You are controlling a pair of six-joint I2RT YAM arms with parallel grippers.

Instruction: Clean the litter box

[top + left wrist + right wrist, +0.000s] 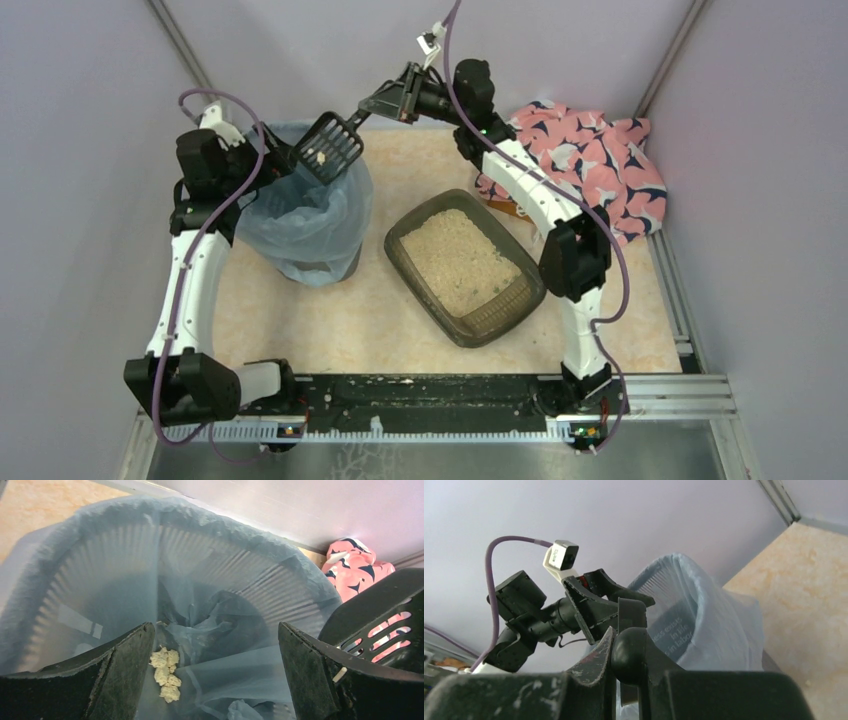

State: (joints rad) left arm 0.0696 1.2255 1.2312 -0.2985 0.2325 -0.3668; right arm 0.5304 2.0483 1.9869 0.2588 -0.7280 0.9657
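Left gripper [215, 647] is spread wide at the rim of the round bin lined with a translucent blue bag [345, 205], by the tabletop's far left corner. Over it, a small black slotted plastic scoop [332, 145] bearing one pale clump [320, 157] is held by the narrowly clamped right gripper [400, 100]. Dumping seems in hand; a tilt is called for next. The shallow dark brown plastic litter box [500, 312] lies mid-tabletop, with room on its left and a pink patterned cloth [590, 150] at the far right corner.
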